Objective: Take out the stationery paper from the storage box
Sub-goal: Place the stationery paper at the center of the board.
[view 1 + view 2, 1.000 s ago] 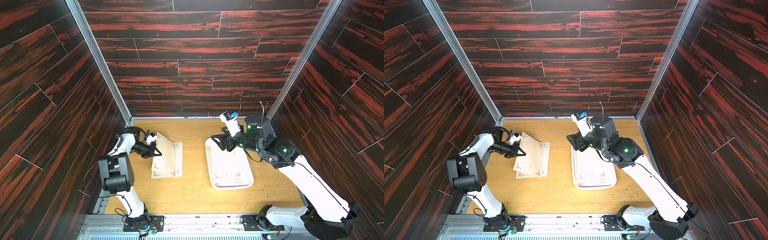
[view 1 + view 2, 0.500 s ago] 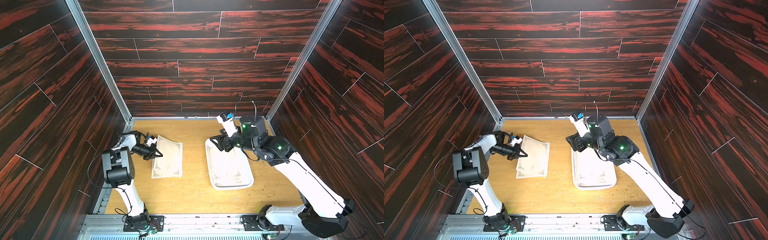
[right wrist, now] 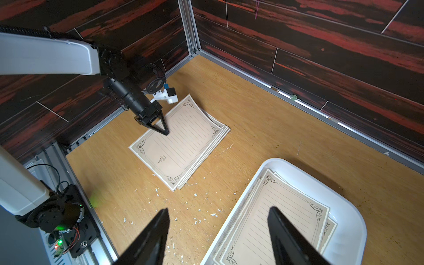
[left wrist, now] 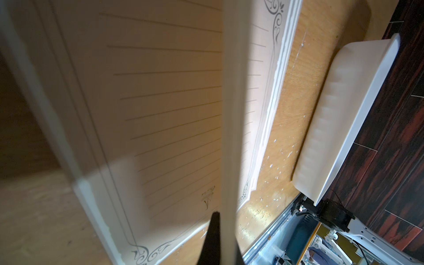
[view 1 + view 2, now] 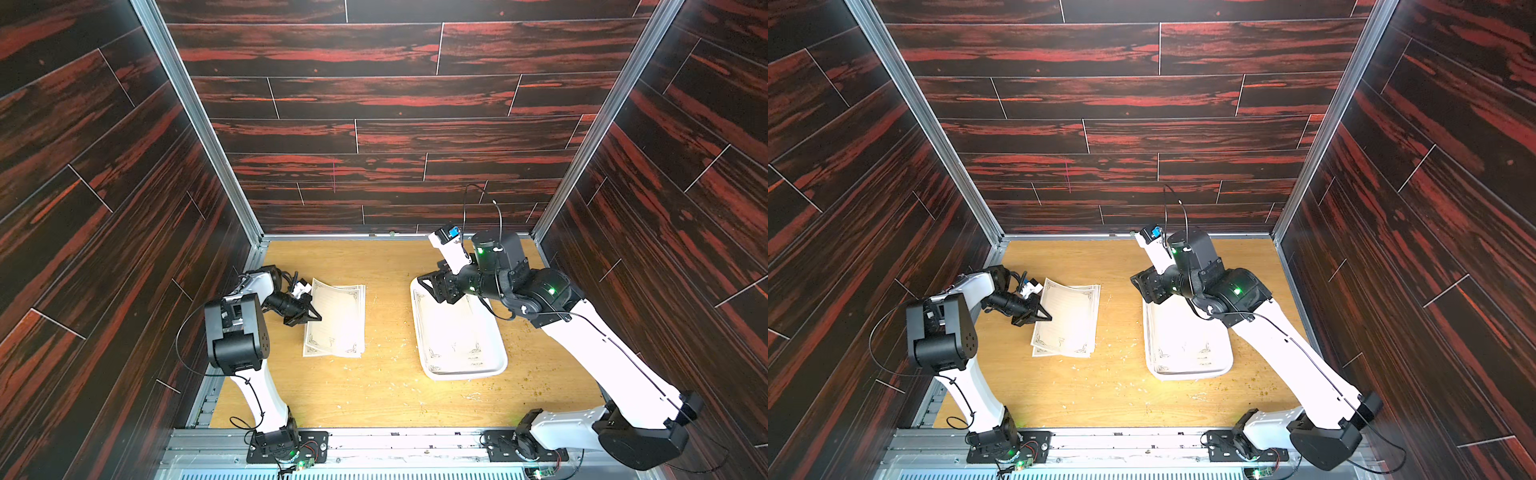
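Right wrist view: left gripper pinched shut on edge of top sheet, cream ruled stationery paper, stack outside on wooden table; likely laying it down. Right gripper spread wide above shallow white plastic storage box, sheets inside; poised for next.

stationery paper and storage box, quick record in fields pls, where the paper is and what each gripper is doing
paper on table: a pile of stationery paper lies on the table, apart from the box
storage box: white, more sheets inside
left gripper: shut on the edge of the pile's top sheet, one corner curled up
right gripper: open, holding nothing, over the box's far end
task: unfinished, sheets are in the box
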Robot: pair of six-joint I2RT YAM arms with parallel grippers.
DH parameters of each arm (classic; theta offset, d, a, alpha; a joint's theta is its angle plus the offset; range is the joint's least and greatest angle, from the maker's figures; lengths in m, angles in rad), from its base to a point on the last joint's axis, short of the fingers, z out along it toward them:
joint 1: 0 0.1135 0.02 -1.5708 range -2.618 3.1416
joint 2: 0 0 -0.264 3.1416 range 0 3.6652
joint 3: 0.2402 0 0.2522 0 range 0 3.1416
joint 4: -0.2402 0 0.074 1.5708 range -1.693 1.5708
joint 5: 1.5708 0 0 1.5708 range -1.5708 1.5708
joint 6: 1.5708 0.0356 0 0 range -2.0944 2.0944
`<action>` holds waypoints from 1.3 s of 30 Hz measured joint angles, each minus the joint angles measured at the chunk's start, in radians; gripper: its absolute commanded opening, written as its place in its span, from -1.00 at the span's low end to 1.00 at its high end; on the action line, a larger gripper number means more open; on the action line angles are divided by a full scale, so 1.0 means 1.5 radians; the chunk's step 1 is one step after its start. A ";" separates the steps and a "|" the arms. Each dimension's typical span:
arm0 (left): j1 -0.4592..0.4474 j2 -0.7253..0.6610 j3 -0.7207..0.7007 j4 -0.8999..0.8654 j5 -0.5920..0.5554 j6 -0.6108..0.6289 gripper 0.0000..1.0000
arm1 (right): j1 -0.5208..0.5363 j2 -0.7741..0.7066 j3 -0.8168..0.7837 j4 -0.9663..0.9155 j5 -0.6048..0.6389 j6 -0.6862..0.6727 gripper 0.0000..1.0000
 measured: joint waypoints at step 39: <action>0.004 -0.092 -0.030 0.072 -0.352 -0.111 -0.23 | 0.000 0.001 0.000 -0.027 0.053 0.000 0.39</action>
